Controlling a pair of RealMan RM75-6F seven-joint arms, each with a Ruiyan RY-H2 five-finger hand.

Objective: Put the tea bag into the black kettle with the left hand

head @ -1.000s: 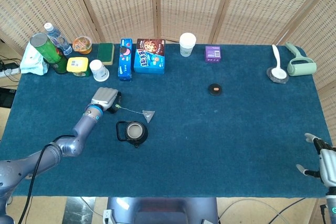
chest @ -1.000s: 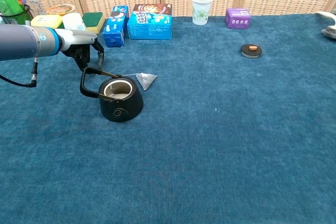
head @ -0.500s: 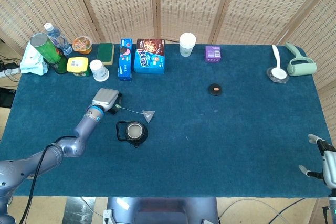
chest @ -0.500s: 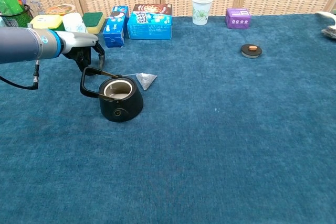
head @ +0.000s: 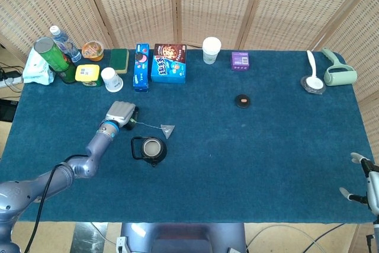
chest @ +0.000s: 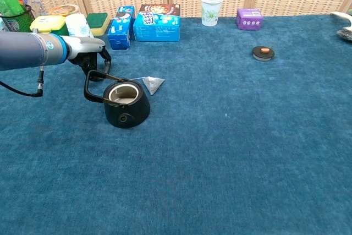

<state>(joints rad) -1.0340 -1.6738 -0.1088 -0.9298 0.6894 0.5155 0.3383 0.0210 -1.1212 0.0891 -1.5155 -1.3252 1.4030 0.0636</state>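
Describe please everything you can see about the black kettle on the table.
The black kettle is small and round, dark and matte, standing upright on the blue table cover. Its lid is off, so the pale inside shows through the round opening on top. A thin black loop handle sticks out toward the left hand, which is close behind the handle without holding it. The tea bag lies just beyond the kettle, not yet inside.

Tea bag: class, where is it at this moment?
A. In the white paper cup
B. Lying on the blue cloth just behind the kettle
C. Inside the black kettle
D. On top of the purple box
B: the tea bag lies on the cloth just behind the open black kettle, its string running toward the left hand.
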